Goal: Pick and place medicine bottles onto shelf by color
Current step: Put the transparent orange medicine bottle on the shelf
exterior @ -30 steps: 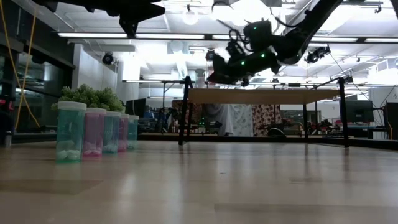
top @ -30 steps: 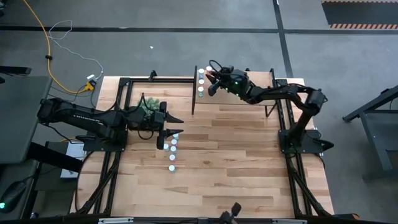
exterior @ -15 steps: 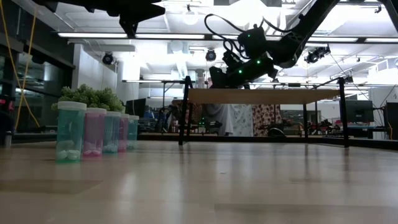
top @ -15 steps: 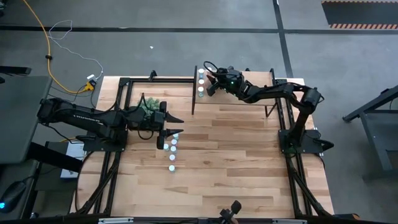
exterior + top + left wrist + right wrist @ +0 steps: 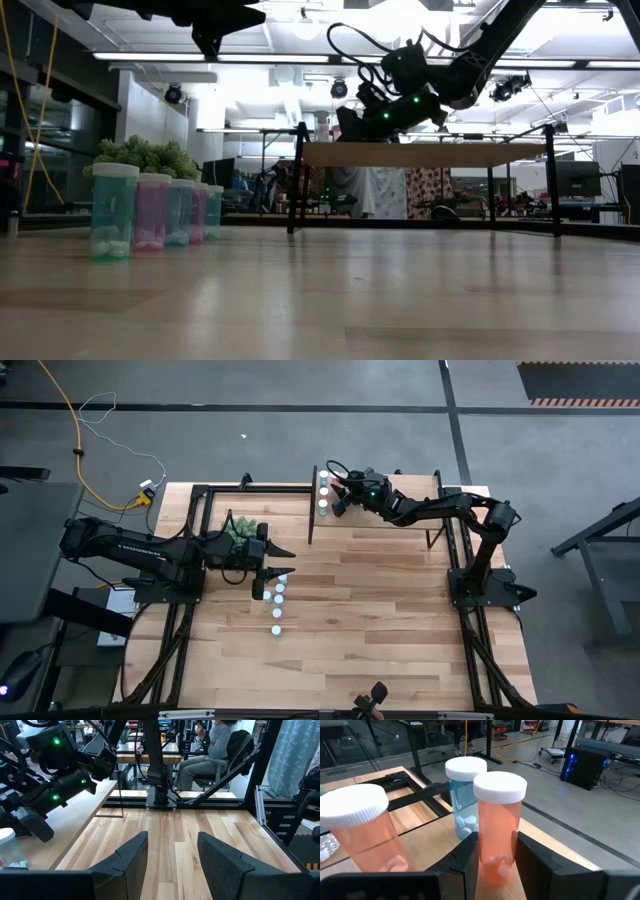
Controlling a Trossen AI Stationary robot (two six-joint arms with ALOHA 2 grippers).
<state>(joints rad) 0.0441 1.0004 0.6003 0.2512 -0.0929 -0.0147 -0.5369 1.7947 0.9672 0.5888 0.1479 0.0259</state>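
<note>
The shelf stands at the table's far side. Several medicine bottles stand at its left end: pink ones and blue ones. My right gripper is at that end, level, its fingers on either side of the first pink bottle. Several more teal and pink bottles stand in a row on the tabletop. My left gripper hangs open above that row's far end, with nothing between its fingers. My right gripper has the pink bottle's lower body between its two fingers, which lie close against both sides. It comes in nearly level from the table's right. The bottle is upright with its base on the shelf board, cap up.
A bushy green plant sits behind my left gripper. The shelf's black legs come down to the tabletop. A person sits beyond the table. Bare wood lies in the table's middle and near half.
My right gripper has sunk a little onto the shelf's left end and edged toward the table's left, tipping closer to level; over the last half second it has kept still.
</note>
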